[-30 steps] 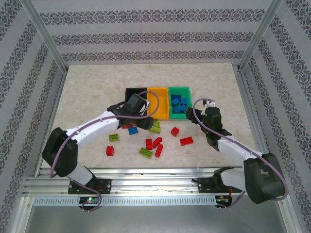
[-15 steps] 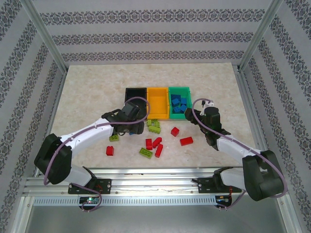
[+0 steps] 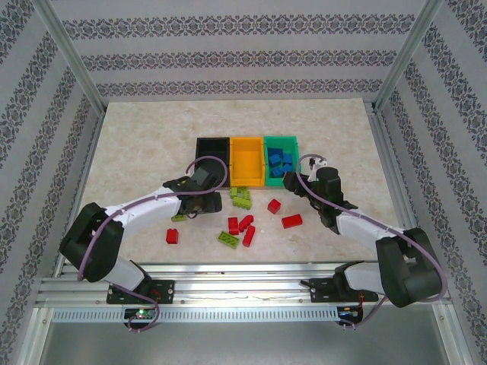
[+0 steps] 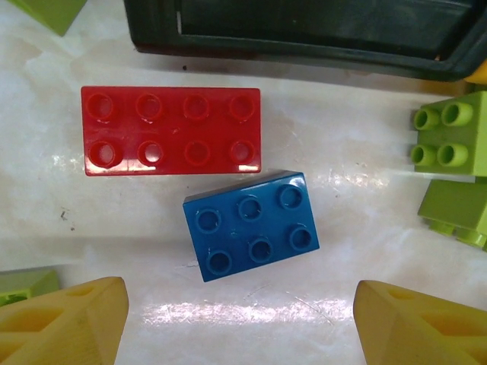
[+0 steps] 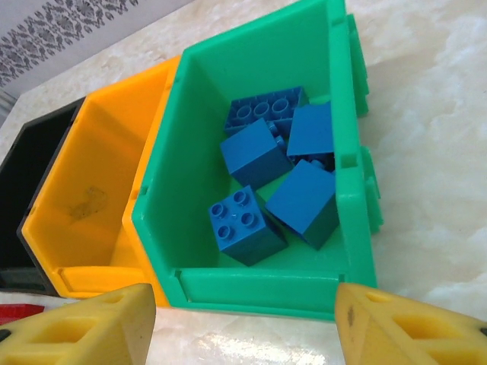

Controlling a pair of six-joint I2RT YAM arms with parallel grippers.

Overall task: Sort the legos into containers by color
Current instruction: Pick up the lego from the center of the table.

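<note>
the left arm (image 3: 144,204) and the right arm (image 3: 361,226) are built of white shells and bulky black joints. a lilac cable (image 3: 226,171) is looped along each. the left pincer (image 4: 240,319) and right pincer (image 5: 243,319) are tipped with yellow, hollow-ribbed fingers (image 4: 68,319).

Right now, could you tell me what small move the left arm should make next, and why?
I would probably lower the left gripper and close on the blue brick: its open fingers stand either side of that brick, holding nothing. The red brick lies close beside it, so descend straight. The green bin already holds blue bricks.
</note>
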